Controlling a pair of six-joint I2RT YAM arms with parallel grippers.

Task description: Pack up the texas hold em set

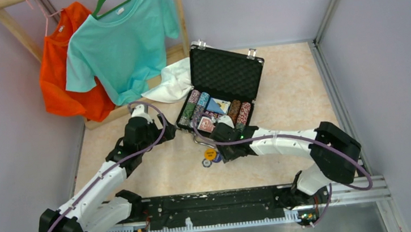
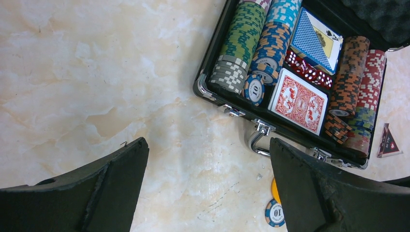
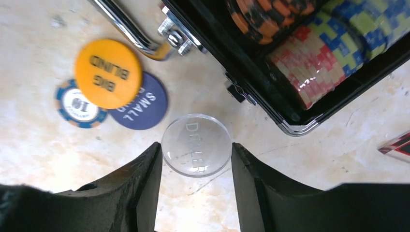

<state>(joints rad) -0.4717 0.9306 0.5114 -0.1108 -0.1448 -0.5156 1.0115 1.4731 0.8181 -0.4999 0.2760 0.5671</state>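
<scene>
The clear dealer button [image 3: 196, 145] is held up off the counter [image 3: 58, 159] just outside the front wall of the open case [image 1: 225, 74], squarely between the right fingers [image 3: 145, 179]. Their inner faces meet its rim on both sides and grip it. Being round, it offers no long axis to match, and the case lies straight ahead of those fingers. The left fingers [image 2: 111, 179] hang spread wide and empty off the case's other front corner, farther from the button.

1. Beige marbled table [image 1: 292, 96].
2. Open black case [image 1: 226, 73] at its middle, white cloth [image 1: 174, 82] beside it, back left.
3. Near the case, an orange big blind button [image 3: 108, 73] overlaps the purple small blind button [image 3: 147, 104] and a blue chip [image 3: 72, 107].
4. Clear dealer button [image 3: 196, 145] just beside them, held up off the table.
</scene>
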